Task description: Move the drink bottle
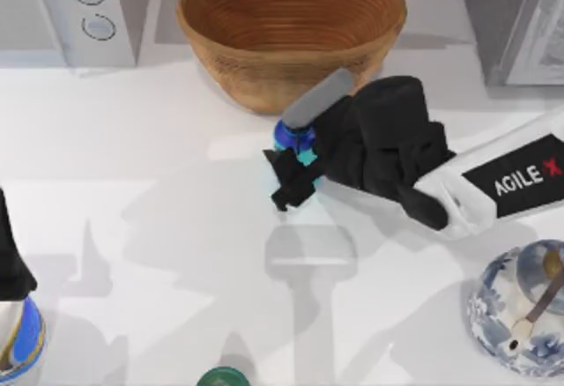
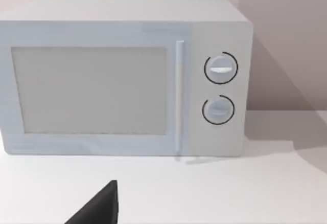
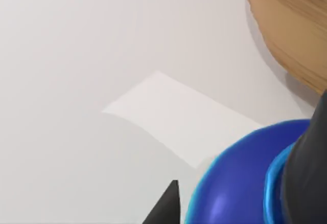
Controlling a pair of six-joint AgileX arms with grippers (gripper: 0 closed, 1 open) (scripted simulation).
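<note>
The drink bottle (image 1: pixel 289 137), cyan with a dark blue shoulder, stands just in front of the woven bowl (image 1: pixel 211 47) near the table's middle. My right gripper (image 1: pixel 293 174) reaches in from the right and is shut on the bottle, with the black wrist covering much of it. In the right wrist view the blue shoulder (image 3: pixel 230 183) sits close beside one black fingertip (image 3: pixel 166 208), and the bowl's wall (image 3: pixel 291 29) is just beyond. My left gripper (image 1: pixel 11 267) is parked at the left edge. One of its fingers (image 2: pixel 99 208) faces the microwave.
A microwave (image 1: pixel 79 7) (image 2: pixel 127 81) stands at the back left and a grey appliance (image 1: pixel 520 16) at the back right. A blue-and-white patterned jar (image 1: pixel 520 311) sits front right. A green-topped item (image 1: pixel 222 377) is at the front edge, and a blue-and-white object (image 1: pixel 22 342) front left.
</note>
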